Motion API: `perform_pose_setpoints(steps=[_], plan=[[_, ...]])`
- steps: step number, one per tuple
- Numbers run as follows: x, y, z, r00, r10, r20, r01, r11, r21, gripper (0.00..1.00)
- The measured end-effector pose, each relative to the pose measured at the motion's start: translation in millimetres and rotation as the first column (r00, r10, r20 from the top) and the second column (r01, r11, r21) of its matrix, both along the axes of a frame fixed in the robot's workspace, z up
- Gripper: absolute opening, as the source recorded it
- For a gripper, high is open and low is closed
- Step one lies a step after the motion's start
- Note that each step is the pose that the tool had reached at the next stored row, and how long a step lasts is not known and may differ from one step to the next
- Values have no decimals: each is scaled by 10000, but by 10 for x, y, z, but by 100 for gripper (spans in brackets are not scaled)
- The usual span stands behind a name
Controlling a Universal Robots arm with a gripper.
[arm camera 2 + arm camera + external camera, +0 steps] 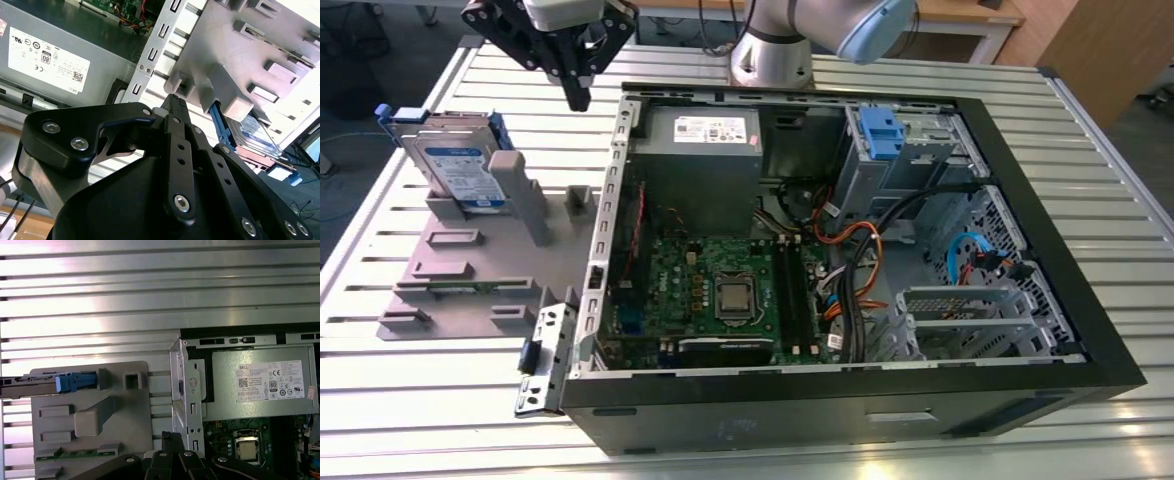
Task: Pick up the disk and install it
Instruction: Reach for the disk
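The disk [464, 172] stands on edge in a slot at the far end of a grey fixture plate [467, 270], on the exterior view's left. Its blue-and-white label faces outward and blue rails run round its edges. My gripper [575, 98] hangs above the table between the disk and the open computer case [854, 395], with its black fingers shut together and nothing held. In the first wrist view the disk [45, 385] appears edge-on, apart from the gripper [172, 437]. In the second wrist view the disk [255, 135] lies beyond the gripper [175, 102].
The case lies open on a slatted metal table [427, 420], showing a grey power supply [700, 150], a green motherboard [720, 290], cables and a drive bay with a blue clip [881, 130]. A loose metal bracket [544, 360] lies by the case. The arm's base [774, 50] stands behind.
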State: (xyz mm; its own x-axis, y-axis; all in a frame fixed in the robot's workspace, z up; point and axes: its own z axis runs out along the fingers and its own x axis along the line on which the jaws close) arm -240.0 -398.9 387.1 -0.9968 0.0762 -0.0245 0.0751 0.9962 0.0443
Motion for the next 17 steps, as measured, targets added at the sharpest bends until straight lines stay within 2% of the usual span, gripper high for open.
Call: perform_pose_setpoints(steps=[17], plan=[[-105,0,-5,10000,0,-1,0,10000,0,10]])
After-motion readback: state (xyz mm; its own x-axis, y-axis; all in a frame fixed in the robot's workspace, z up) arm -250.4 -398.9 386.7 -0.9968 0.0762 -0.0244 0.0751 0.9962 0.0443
